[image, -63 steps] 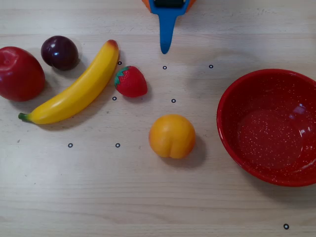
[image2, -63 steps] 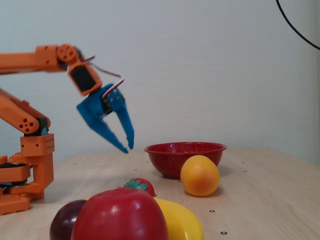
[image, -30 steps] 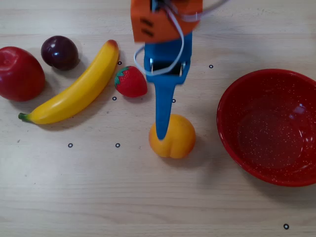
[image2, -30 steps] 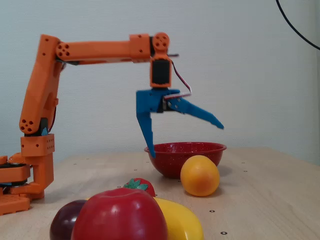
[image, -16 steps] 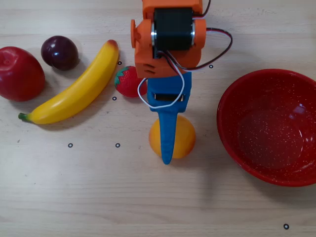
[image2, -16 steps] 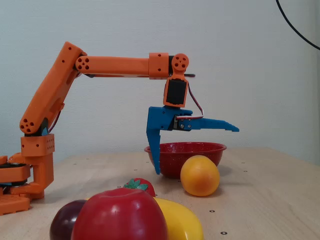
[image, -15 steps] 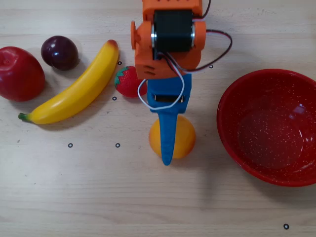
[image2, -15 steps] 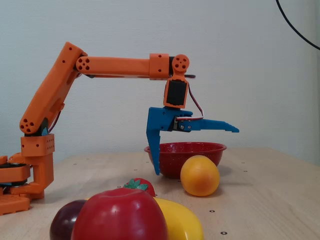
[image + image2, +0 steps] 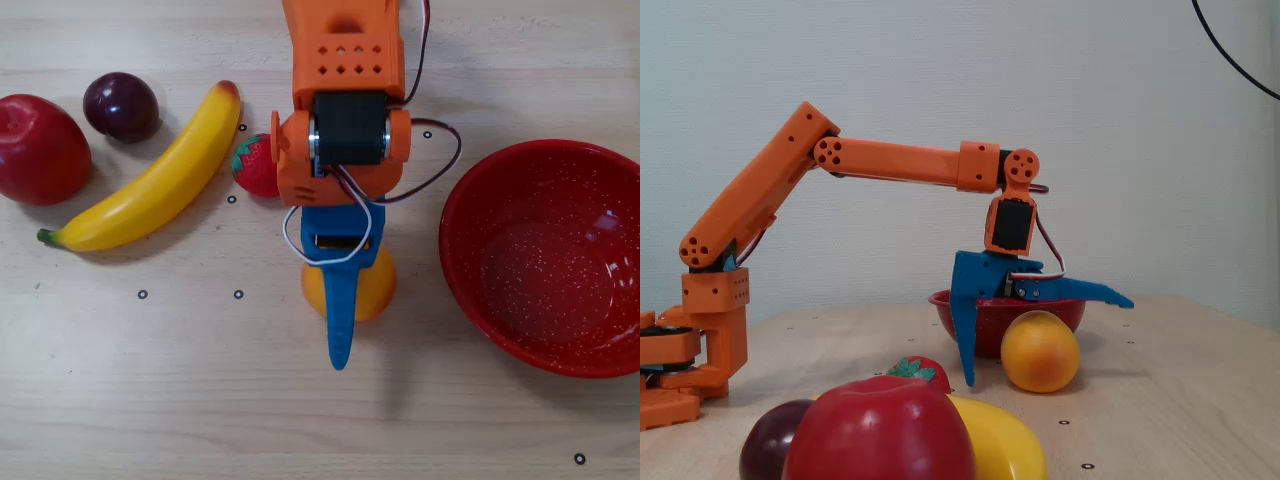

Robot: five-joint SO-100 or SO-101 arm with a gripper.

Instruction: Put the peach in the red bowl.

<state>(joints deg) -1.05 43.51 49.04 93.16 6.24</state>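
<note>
Two blue fingers of the tool [image 9: 1047, 340] stand spread wide, holding nothing: in the fixed view one points almost straight down to the bench [image 9: 1160, 400] just left of the peach [image 9: 1039, 352], the other lies nearly level over the top of the fruit. Half a second ago the tool hung higher, its level finger clear above the peach; now the arm has reached further out and come down, so that finger sits close over the fruit, though contact cannot be told. In the overhead view the tool [image 9: 340, 330] covers the middle of the peach [image 9: 378, 290], its tip past the fruit's near edge. The peach has not moved and rests on the bench beside the red bowl [image 9: 545, 258], apart from it. Left of the arm lie the strawberry [image 9: 255, 168], banana [image 9: 150, 185], plum [image 9: 121, 105] and apple [image 9: 38, 148], all unchanged
</note>
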